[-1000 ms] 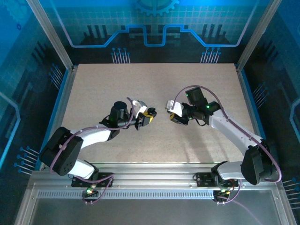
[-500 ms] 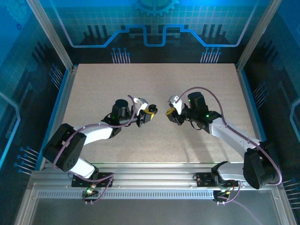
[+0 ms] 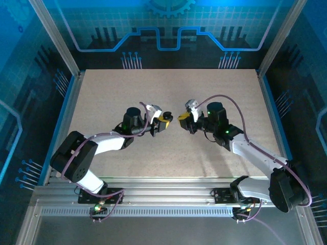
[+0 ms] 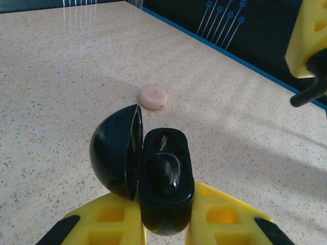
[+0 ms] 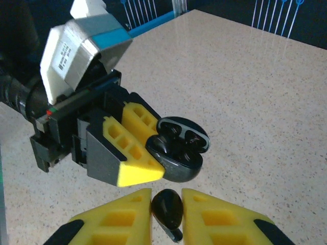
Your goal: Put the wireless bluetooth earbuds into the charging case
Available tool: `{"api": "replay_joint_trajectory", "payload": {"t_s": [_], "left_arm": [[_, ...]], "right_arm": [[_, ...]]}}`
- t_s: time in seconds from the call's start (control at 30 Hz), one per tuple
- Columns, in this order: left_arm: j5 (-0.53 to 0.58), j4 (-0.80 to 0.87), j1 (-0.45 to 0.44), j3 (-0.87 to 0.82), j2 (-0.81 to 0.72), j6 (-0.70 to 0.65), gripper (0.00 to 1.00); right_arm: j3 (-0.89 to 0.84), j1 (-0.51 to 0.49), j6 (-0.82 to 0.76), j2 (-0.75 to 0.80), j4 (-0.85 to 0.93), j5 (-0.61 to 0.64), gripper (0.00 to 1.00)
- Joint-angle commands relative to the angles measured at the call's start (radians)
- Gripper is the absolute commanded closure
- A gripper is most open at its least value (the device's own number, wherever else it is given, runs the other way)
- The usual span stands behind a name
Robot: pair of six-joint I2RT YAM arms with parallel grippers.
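Top external view: I see both arms reaching inward over a speckled beige surface; their yellow-fingered tips face each other near its middle, close but apart; the left end effector sits just left of the right end effector.

Left wrist view: my left end effector is clenched on the charging case, a small glossy black shell gripped between two yellow fingers; its domed lid stands swung open to the left, and the hollow body faces the camera; something shiny and black lies in the hollow, and I cannot tell whether it is a seated bud; a small pale pink disc lies on the surface beyond the case.

Right wrist view: my right end effector is clamped on one black earbud, pinched between its two yellow fingers at the bottom of the picture; the open charging case sits just ahead of that earbud, near it but not touching, gripped from the left side by the left end effector.
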State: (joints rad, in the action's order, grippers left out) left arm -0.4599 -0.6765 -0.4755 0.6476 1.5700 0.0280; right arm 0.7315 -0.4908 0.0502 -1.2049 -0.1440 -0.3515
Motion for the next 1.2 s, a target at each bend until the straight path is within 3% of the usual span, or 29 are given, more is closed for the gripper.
{"api": "replay_joint_trajectory", "payload": {"t_s": [0.0, 0.57, 1.17], "left_arm": [[0.001, -0.044, -0.003, 0.026, 0.01, 0.004, 0.95], [0.009, -0.016, -0.009, 0.043, 0.013, -0.045, 0.95], [-0.028, -0.119, -0.009, 0.006, -0.013, 0.0, 0.95]], "right_arm": [[-0.031, -0.018, 0.079, 0.035, -0.097, 0.017, 0.79], [-0.109, -0.062, 0.208, 0.073, -0.247, 0.097, 0.79], [-0.05, -0.1, 0.282, -0.117, -0.452, 0.094, 0.79]]}}
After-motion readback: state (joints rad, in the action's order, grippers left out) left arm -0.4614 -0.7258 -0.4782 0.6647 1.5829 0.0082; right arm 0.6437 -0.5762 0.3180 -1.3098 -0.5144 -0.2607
